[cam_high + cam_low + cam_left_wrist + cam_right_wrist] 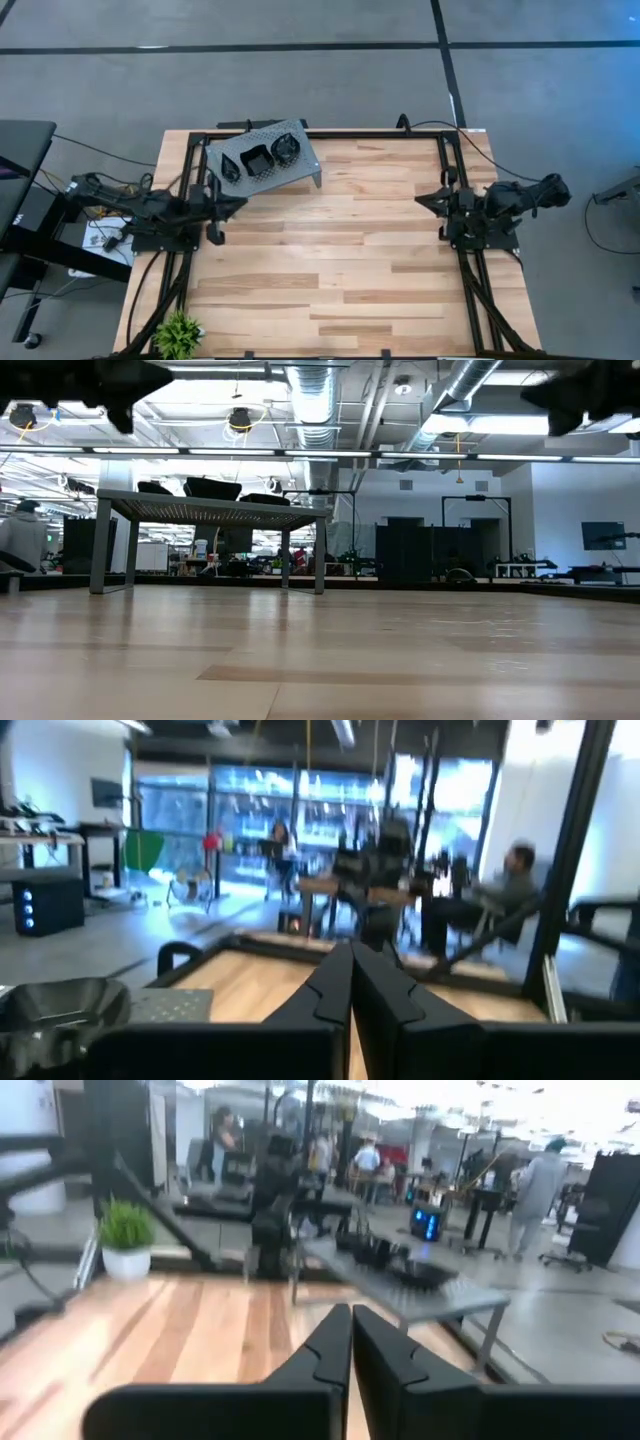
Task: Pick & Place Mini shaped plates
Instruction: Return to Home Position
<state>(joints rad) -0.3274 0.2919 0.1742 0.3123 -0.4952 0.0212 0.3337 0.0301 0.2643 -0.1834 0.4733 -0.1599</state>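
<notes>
Three small clusters of mini shaped plates (pixel 257 158) sit on top of a grey perforated metal stand (pixel 305 160) near the back left corner of the tabletop (pixel 330 270). They are glossy black. One is leaf-like and one squarish, and the third is roundish. From the low view they show as dark, shallow humps (pixel 212 488) on the stand's thin deck (pixel 215 510), which rests on four slim legs. The tabletop is made of pale wooden planks with a faint sheen, edged by a black metal frame (pixel 330 134). A small green plant (pixel 178 330) in a white pot stands at its near left corner. Around it lies a grey concrete floor (pixel 300 80) crossed by dark lines. Beyond is a bright open workshop with exposed ducts, desks and screens, and a person (pixel 510 880) seated at a bench. The left gripper (pixel 240 203) hangs above the tabletop's left edge, just beside the stand, with its dark fingers (pixel 330 990) pressed together on nothing. The right gripper (pixel 420 198) hangs over the right edge, well apart from the plates. Its fingers (pixel 375 1350) are likewise closed and empty, and they point across the wood toward the stand.
</notes>
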